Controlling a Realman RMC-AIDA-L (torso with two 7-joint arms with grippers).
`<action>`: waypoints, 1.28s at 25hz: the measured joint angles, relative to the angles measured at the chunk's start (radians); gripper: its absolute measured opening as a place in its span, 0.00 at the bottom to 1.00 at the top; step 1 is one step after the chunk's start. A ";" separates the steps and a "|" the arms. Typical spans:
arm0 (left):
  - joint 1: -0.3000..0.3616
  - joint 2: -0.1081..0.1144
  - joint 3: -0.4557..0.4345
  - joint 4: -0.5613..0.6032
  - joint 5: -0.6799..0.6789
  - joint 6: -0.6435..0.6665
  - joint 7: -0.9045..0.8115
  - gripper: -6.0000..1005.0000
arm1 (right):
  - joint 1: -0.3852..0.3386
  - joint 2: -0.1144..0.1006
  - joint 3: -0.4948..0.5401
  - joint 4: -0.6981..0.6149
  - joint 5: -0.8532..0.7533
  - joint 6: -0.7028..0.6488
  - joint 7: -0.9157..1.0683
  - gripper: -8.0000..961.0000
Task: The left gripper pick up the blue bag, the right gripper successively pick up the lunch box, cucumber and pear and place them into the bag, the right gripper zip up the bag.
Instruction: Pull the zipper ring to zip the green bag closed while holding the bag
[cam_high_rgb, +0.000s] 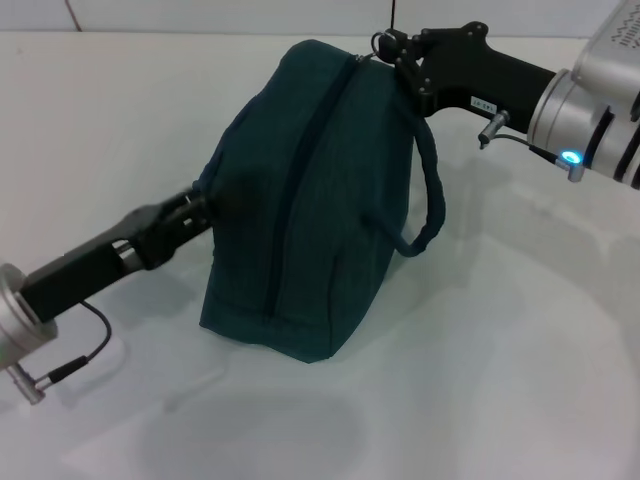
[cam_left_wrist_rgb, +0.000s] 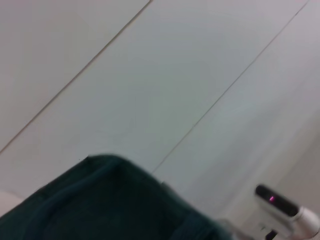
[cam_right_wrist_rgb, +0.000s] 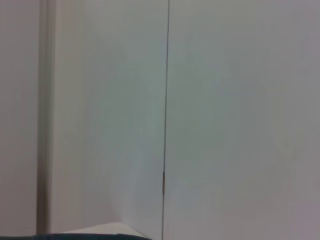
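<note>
A white table carries the blue bag, which stands upright at its middle with the zipper drawn along its top ridge. The left gripper presses into the bag's left flank, its jaws partly open. The right gripper sits at the bag's far top corner, pinching the zip pull.

White table is bearing one item directly: the blue bag, which is sitting upright and zipped near its centre.
</note>
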 joint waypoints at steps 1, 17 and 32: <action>0.003 0.000 -0.001 0.001 -0.023 0.009 0.000 0.36 | -0.001 0.000 0.000 0.001 0.000 -0.001 0.000 0.10; -0.049 0.043 -0.081 -0.021 -0.179 -0.069 -0.088 0.76 | -0.022 -0.001 0.001 0.002 0.006 -0.050 0.000 0.10; -0.268 0.099 -0.068 0.119 0.186 -0.193 -0.429 0.77 | -0.046 0.001 0.013 -0.002 0.006 -0.090 -0.001 0.10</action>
